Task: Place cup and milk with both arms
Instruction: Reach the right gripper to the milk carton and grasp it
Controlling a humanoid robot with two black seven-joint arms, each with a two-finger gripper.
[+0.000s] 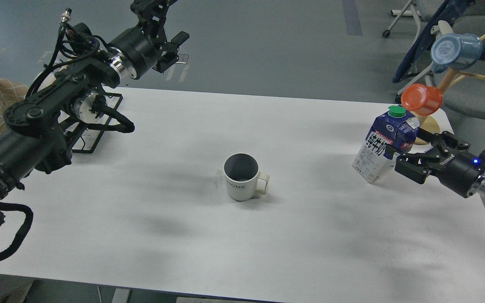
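A white mug [241,176] with a grey inside stands upright at the middle of the white table [310,235], handle to the right. A blue milk carton [379,147] with a green cap stands at the right. My right gripper [411,150] is open at the carton's right side, one finger [406,167] in front of its lower corner and the other behind. I cannot tell whether it touches the carton. My left gripper [174,47] is open and empty, held high over the table's far left edge, well away from the mug.
A wooden mug tree [430,130] stands just behind the carton, with an orange cup [422,99] and a blue cup [455,50] on it. A black wire rack [86,134] sits at the table's left end. Chairs [478,92] stand beyond the right corner.
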